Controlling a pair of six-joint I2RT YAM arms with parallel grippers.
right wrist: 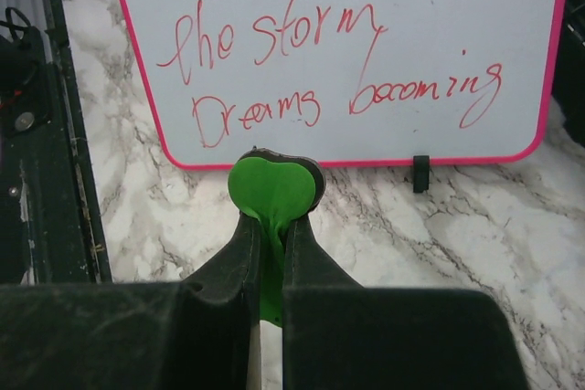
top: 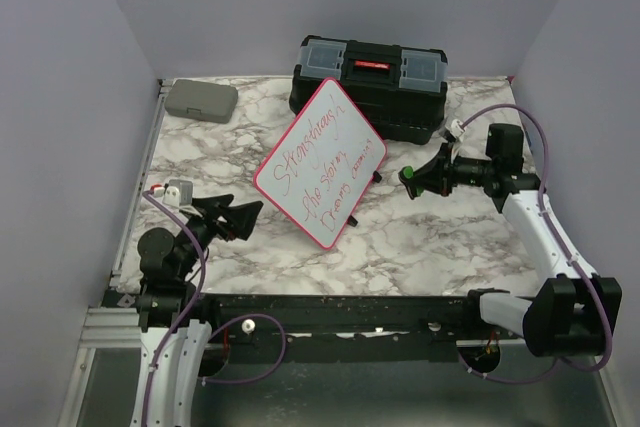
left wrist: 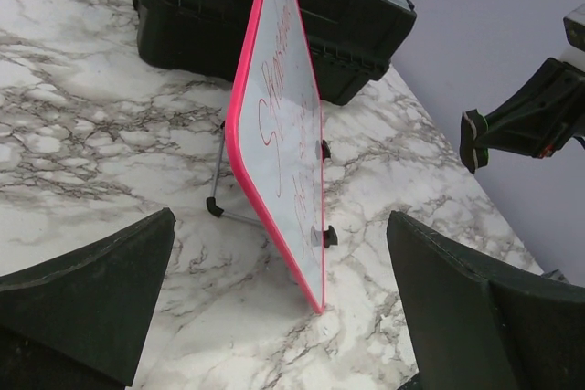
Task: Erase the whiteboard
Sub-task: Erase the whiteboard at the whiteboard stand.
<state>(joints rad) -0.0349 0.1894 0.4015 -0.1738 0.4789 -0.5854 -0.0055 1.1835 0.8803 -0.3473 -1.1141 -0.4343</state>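
Note:
The whiteboard (top: 320,162) stands propped on the marble table, pink-framed, with red handwriting across its face. My right gripper (top: 412,179) hovers just right of it, shut on a green eraser (top: 408,175). In the right wrist view the eraser (right wrist: 272,187) is pinched between the fingers of the right gripper (right wrist: 271,221), a little short of the whiteboard's (right wrist: 366,43) lower edge. My left gripper (top: 240,217) is open near the board's lower left, holding nothing. In the left wrist view the whiteboard (left wrist: 288,125) appears edge-on between the wide-apart fingers of the left gripper (left wrist: 281,226).
A black toolbox (top: 370,82) with a red handle sits right behind the board, also seen as the toolbox (left wrist: 274,6) from the left wrist. A small grey case (top: 202,100) lies at the back left corner. Grey walls enclose the table.

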